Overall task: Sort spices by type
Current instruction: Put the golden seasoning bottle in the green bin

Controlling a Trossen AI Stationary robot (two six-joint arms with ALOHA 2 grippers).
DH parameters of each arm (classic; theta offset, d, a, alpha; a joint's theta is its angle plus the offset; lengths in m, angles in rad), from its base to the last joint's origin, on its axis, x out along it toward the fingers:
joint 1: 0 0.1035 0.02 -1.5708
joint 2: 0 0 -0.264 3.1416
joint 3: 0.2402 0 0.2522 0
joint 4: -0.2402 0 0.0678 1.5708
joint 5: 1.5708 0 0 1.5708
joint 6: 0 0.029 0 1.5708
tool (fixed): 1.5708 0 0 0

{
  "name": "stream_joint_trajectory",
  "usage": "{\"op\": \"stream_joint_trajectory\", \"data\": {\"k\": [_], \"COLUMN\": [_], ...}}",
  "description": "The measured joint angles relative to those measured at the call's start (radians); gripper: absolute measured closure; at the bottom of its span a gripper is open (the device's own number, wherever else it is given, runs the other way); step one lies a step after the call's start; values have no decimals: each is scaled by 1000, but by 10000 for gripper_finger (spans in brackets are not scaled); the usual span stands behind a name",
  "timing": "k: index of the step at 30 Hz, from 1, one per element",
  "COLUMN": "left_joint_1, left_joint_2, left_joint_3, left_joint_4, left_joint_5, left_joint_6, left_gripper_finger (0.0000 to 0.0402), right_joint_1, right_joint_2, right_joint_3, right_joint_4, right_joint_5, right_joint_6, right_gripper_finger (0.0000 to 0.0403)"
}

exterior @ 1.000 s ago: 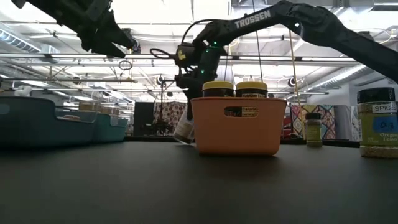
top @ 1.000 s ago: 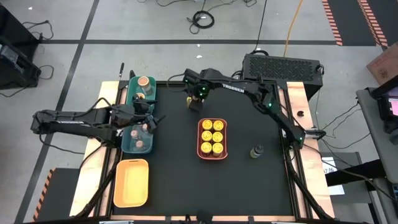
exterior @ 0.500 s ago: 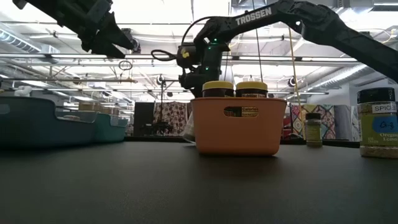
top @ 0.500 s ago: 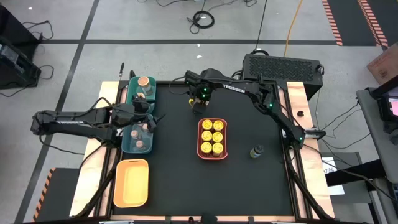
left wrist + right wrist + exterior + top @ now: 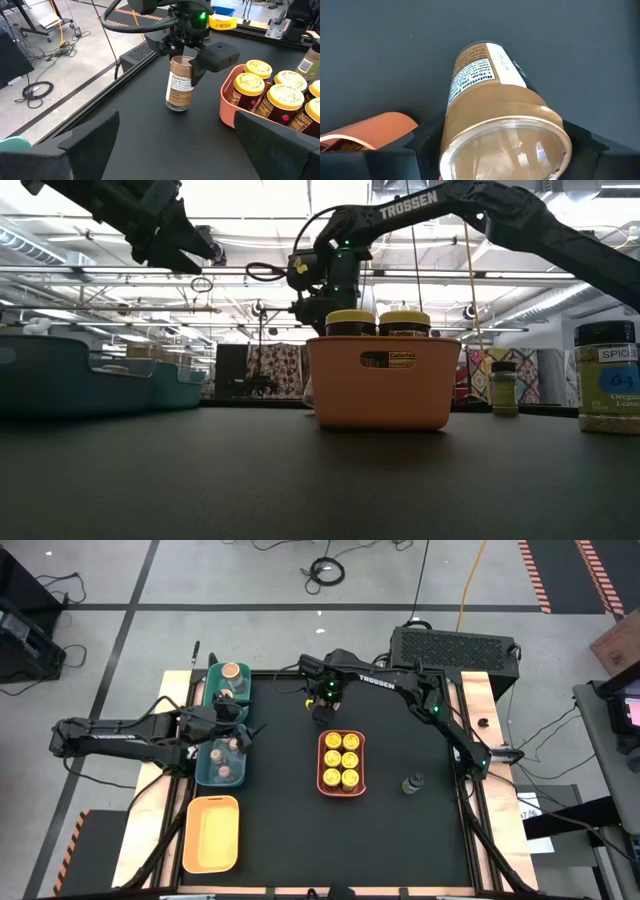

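Now, the scene by parts, placed against the coral tray (image 5: 343, 762):
Right claw (image 5: 322, 705): just beyond the coral tray's far end, pinching a tan-lidded spice jar (image 5: 180, 90) by its top; the jar stands about upright on the table (image 5: 400, 840).
Yellow-lidded jars (image 5: 341, 759): six, filling the coral tray in two rows.
Dark-lidded jars (image 5: 412, 783): two on the table, right of the coral tray.
Left claw (image 5: 243, 733): spread wide, holding nothing, over the teal tray (image 5: 223, 762) well left of the coral tray.
Green tray (image 5: 229, 686): behind the teal one, holding jars.
Yellow tray (image 5: 211, 833): nearer than the teal one.
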Motion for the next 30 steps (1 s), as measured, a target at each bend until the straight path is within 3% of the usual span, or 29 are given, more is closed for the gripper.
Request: {"op": "stream_joint_trajectory", "data": {"k": [10, 17, 23, 30], "left_joint_1": [0, 0, 0, 0], "left_joint_2": [0, 0, 0, 0], "left_joint_3": [0, 0, 0, 0], "left_joint_4": [0, 0, 2, 21], "left_joint_5": [10, 10, 10, 10], "left_joint_6": [-1, -2, -3, -3], "left_gripper_finger": [6, 6, 6, 6], "right_joint_1": [0, 6, 18, 39], "right_joint_2": [-1, -2, -2, -4], "right_joint_3": [0, 0, 1, 2], "right_joint_4": [11, 12, 15, 46], "right_joint_5": [4, 149, 155, 156], "right_joint_6": [0, 8, 18, -3], "right_gripper_finger": [124, 124, 122, 68]}}
